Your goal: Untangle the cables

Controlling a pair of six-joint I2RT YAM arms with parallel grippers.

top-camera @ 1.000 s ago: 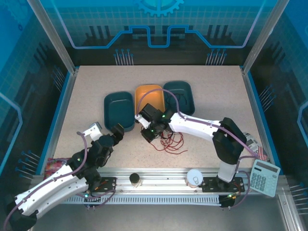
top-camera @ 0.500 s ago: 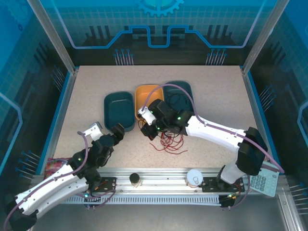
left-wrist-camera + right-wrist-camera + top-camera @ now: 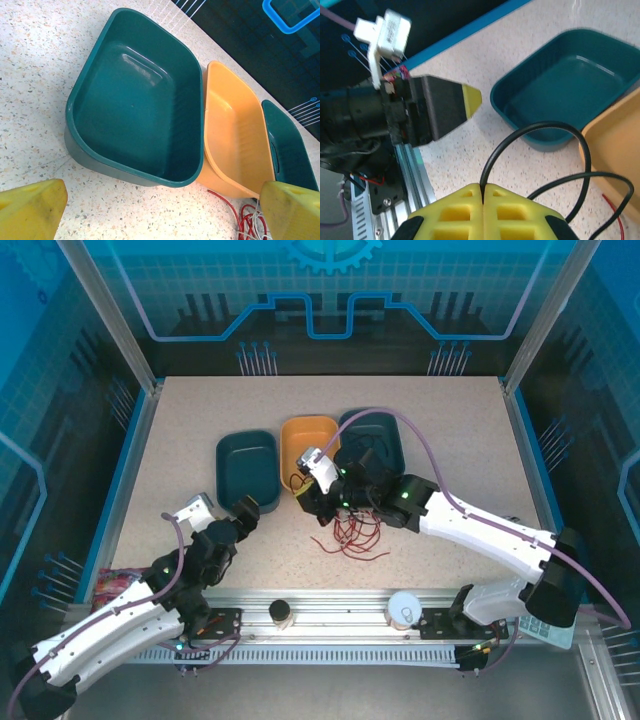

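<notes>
Clamping black cable (image 3: pixel 550 124), right gripper (image 3: pixel 482 188) closed

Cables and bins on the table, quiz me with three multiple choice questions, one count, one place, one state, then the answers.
1. How many bins stand on the table?
A. two
B. three
C. four
2. Where do the red cables lie?
A. inside a bin
B. draped over the left arm
C. on the table before the bins
3. The right gripper is:
A. shut on a black cable
B. open above the table
C. shut on a red cable
1 B: two teal and one orange, side by side.
2 C: the red tangle lies on tabletop nearer the arms than the bins.
3 A: the right wrist view shows it closed with the black cable pinched.
</notes>
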